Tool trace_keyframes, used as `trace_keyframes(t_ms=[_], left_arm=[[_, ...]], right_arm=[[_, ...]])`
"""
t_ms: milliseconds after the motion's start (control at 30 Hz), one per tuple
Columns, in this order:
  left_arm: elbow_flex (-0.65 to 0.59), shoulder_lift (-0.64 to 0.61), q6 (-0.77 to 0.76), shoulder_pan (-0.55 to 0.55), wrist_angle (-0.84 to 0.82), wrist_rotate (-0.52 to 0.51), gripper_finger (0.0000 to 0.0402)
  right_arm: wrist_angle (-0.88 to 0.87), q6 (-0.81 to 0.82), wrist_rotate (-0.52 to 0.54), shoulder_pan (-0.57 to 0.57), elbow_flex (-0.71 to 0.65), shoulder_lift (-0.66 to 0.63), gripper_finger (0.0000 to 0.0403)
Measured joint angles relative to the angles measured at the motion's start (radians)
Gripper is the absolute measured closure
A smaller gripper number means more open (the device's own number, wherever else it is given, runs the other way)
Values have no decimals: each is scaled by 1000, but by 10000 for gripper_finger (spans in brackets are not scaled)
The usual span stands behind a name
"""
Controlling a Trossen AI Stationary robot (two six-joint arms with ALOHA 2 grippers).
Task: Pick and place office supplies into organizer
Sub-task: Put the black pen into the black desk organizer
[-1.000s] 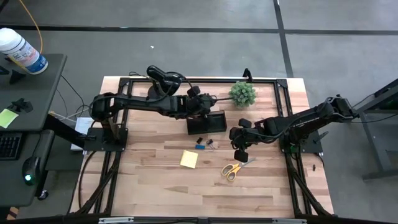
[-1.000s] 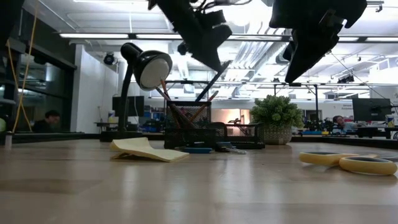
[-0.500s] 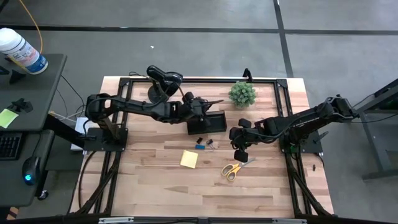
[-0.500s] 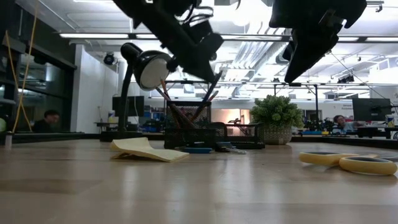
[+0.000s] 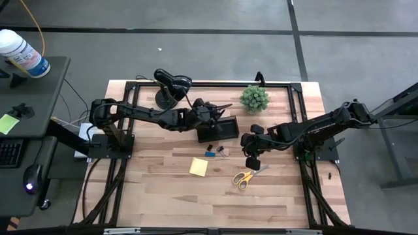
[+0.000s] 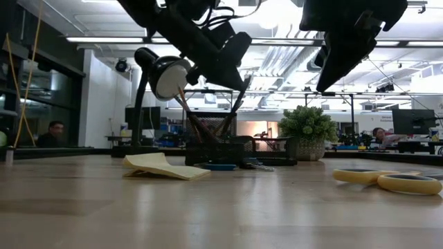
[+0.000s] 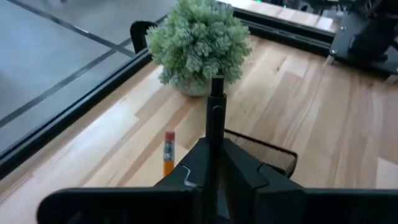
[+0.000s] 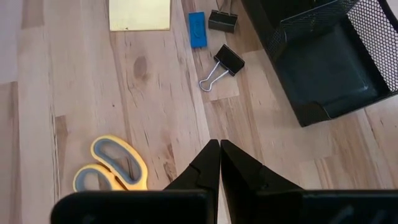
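Surface: wood-plank table (image 5: 163, 196) | left gripper (image 7: 214, 163) clamped on dark pen (image 7: 216, 109) over mesh organizer (image 5: 219, 129) | right gripper (image 8: 219, 163) closed, empty, above scissors (image 8: 111, 167) | room: workshop, ceiling striplights (image 6: 104, 39).

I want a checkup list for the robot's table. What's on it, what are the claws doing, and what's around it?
Surface: wooden table, bare boards at the front.
Job's things: black organizer with pens standing in its cup; yellow sticky pad, blue block, two black clips and yellow scissors lie on the wood.
Clutter: potted plant, black desk lamp.
Grippers: left end effector over the organizer cup, closed on a dark pen; right end effector shut and empty, above the wood near the scissors.
Cables: orange cable by the side desk.
Surroundings: white bottle on the side desk; a person far behind.
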Motion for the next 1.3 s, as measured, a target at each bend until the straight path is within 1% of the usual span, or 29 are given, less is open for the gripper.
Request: trace_keyframes(t_ms=[67,200,333,400,500,633,733,867,967,1167,1300], left_arm=[[0,0,10,0,-15,0,370],[0,0,84,0,-20,-5,354],[0,0,116,0,-24,-8,349],[0,0,155,0,-26,-12,349],[0,0,198,0,-34,4,349],[0,0,205,0,-39,32,348],[0,0,183,0,-41,58,348],[0,0,179,0,-42,63,348],[0,0,228,0,-47,70,352],[0,0,327,0,-83,102,393],[0,0,338,0,-94,110,378]], right_arm=[[3,3,0,0,0,0,392],[3,6,0,0,0,0,392],[3,10,0,0,0,0,392],[5,14,0,0,0,0,392],[9,18,-2,1,0,0,392],[14,18,-2,4,0,0,392],[22,18,-2,4,0,0,392],[29,18,-2,4,0,0,392],[33,18,-2,4,0,0,392],[33,30,-3,4,0,0,392],[33,33,-3,4,1,0,392]])
